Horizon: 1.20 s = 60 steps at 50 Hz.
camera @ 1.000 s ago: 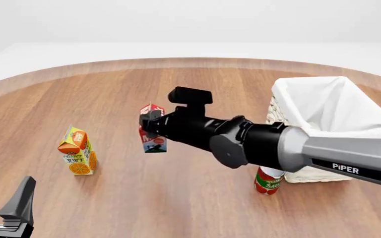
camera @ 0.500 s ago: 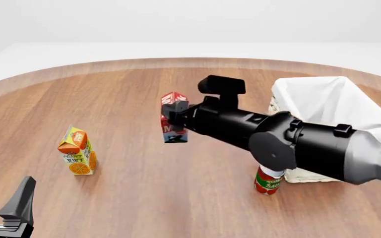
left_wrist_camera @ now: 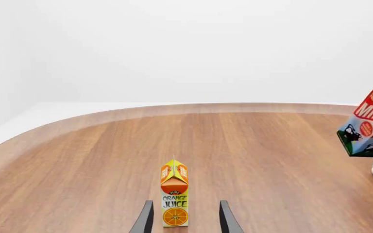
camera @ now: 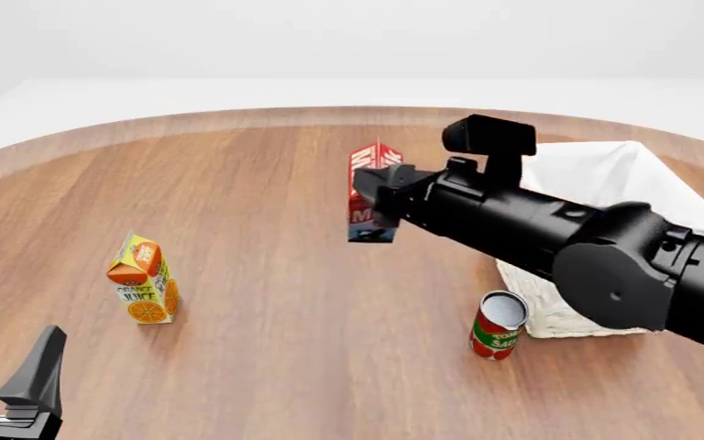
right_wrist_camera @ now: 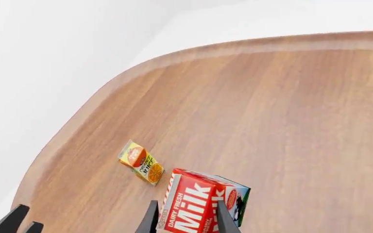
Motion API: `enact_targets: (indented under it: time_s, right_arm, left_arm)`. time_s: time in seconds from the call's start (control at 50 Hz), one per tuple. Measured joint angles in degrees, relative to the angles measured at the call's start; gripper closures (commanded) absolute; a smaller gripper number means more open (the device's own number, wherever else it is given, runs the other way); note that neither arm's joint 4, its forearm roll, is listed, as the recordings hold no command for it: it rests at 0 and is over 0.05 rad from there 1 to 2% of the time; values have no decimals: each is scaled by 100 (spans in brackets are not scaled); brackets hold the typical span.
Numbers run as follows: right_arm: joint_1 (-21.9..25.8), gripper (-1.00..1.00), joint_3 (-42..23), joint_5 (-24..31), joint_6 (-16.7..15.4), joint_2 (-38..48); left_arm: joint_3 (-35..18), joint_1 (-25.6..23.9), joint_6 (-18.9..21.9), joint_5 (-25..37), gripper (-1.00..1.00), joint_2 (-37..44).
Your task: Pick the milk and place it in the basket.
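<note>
The right gripper [camera: 383, 194], jaws clamped on the milk [camera: 369, 194], holds it above the table [camera: 254, 183] left of the basket [camera: 597, 183], while the left gripper [camera: 4, 385] sits open near the juice carton [camera: 144, 280].

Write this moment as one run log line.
right tool: shut on milk, airborne | basket: not reached | left tool: open, idle

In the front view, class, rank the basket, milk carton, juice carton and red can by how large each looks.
1. basket, partly hidden by the arm
2. milk carton, held aloft in the right claw
3. juice carton
4. red can

Milk and juice look close; don't trust that order.
</note>
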Motion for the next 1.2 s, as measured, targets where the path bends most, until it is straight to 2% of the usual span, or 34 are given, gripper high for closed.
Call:
enact_targets:
  time_s: [0.42,0.76,1.2]
  right_arm:
    - [-631,100,244,390,-186,-988]
    - [-1319,100,279,823,-337,-1780]
    - [-2262,100,151,1293,-551,-2274]
  left_arm:
    - [0,0,0,0,-100,0]
    - [0,0,0,0,-100,0]
    - [0,0,0,0,-100,0]
